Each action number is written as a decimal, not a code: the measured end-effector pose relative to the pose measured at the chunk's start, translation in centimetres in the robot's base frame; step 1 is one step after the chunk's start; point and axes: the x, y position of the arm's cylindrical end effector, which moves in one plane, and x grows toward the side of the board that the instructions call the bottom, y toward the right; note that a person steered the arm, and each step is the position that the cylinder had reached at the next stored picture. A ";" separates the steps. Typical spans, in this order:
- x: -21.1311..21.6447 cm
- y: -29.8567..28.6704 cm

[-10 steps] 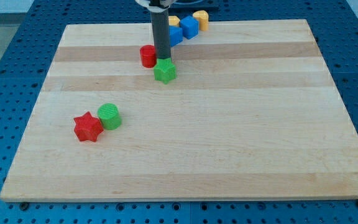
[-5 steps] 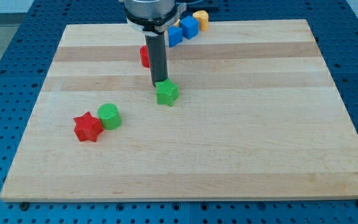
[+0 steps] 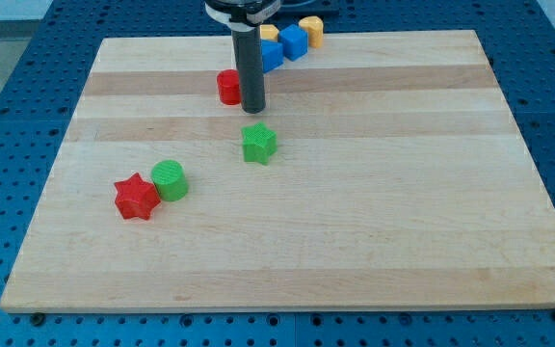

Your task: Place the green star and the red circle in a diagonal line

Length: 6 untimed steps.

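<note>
Now my tip (image 3: pixel 252 109) rests just right of the red circle (image 3: pixel 228 88); no claw exists to open or shut. Below-right of that circle sits the green star (image 3: pixel 259 143), apart. The diagonal looks roughly set; next comes fine nudging.

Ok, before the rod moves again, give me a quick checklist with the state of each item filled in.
1. My tip is off the blocks: ok, it stands apart from the green star, toward the view's top, just right of the red circle.
2. Green star and red circle lie on a diagonal: ok, the star sits lower right of the circle, with a gap.
3. Tip touching the red circle: cannot tell, the rod overlaps its edge.
4. Red star and green circle out of the way: ok, far off at lower left.
5. Blue and yellow blocks undisturbed: ok, clustered at the board's top edge.
</note>
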 end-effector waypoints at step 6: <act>-3.7 -1.2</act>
